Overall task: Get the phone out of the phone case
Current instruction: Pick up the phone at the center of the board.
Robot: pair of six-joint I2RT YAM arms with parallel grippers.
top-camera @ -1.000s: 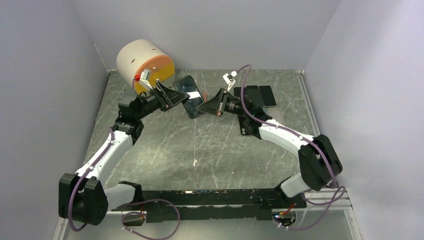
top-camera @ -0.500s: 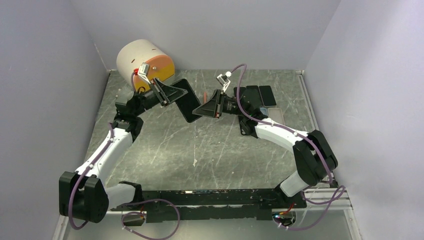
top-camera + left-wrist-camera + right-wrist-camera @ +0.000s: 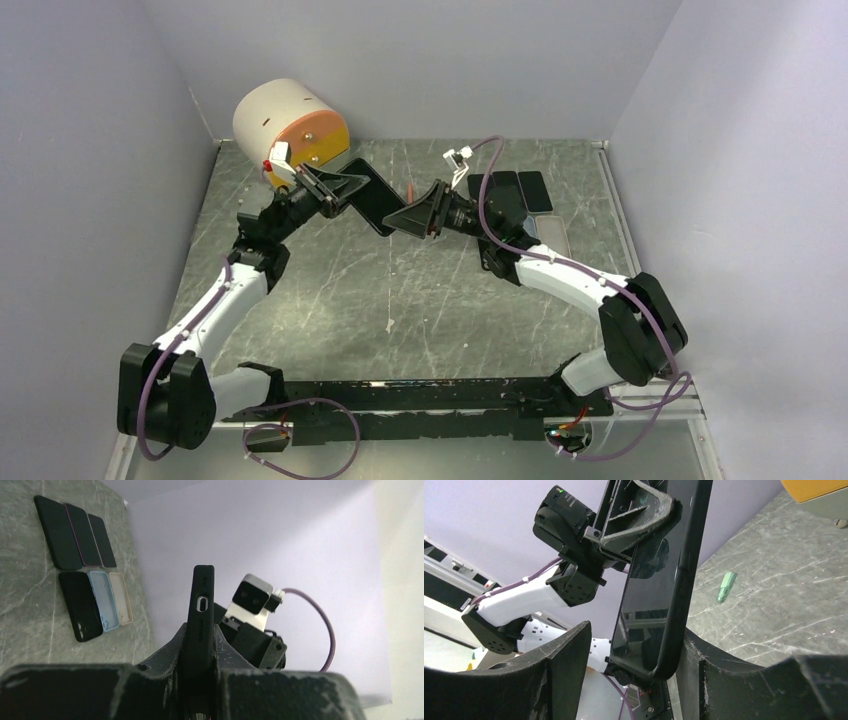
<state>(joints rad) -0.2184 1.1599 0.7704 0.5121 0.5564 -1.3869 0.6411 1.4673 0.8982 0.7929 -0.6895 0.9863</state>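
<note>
A phone (image 3: 649, 605) in a black phone case (image 3: 689, 555) hangs in the air over the back middle of the table. My left gripper (image 3: 340, 190) is shut on one end of it, and the case's edge (image 3: 201, 605) stands upright between its fingers (image 3: 170, 650). My right gripper (image 3: 636, 630) is open around the other end. Its left finger stands clear of the glass and its right finger (image 3: 719, 665) lies close against the case's back. From above, the phone (image 3: 372, 203) shows as a dark slab between the two grippers.
A big white cylinder with an orange face (image 3: 290, 125) stands at the back left. Several dark phones and cases (image 3: 515, 190) lie in rows at the back right, with a light blue case (image 3: 102, 600) among them. A small green piece (image 3: 725, 586) lies on the table. Walls close three sides.
My left gripper shut on the phone. My right gripper, shut on the phone before, has opened its jaws around the other end.
</note>
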